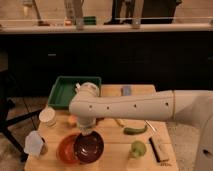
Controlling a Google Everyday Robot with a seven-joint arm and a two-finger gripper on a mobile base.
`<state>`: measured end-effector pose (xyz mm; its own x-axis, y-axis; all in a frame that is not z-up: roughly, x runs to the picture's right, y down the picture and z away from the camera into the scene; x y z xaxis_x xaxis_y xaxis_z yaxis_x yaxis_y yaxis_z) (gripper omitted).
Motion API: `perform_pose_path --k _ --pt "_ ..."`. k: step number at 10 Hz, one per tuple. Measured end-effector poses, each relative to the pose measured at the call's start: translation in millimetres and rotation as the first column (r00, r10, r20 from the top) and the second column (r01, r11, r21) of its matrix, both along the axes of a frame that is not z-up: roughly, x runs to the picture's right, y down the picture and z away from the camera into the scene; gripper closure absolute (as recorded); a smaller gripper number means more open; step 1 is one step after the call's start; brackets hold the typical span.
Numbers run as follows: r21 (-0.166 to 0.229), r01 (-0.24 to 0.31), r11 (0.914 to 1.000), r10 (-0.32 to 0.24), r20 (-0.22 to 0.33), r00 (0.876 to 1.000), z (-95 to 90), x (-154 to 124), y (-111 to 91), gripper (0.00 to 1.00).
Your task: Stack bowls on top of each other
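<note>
Dim, warm light from above. White arm [130, 105] muted to beige, seams clear. Behind, cabinets [125, 60] almost black. Below, gripper [86, 131] at maroon bowl [90, 148] rim sits in shadow; bowl's inside glints.
</note>
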<state>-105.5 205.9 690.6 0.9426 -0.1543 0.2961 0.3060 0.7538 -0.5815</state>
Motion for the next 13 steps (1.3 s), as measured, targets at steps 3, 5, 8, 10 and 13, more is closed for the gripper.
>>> perform_pose_path --k 3,5,8,10,13 --pt "0.000 0.005 1.0000 -0.005 0.003 1.000 0.4 -1 2 1.00" --pt "0.000 0.007 1.0000 -0.007 0.005 1.000 0.2 -2 2 1.00" --pt "0.001 0.005 1.0000 -0.005 0.005 1.000 0.3 -2 2 1.00" --pt "0.004 -0.009 1.0000 0.009 -0.012 1.000 1.5 -5 -1 1.00" --pt "0.003 -0.032 0.9995 0.032 -0.022 0.999 3.5 -40 -9 1.00"
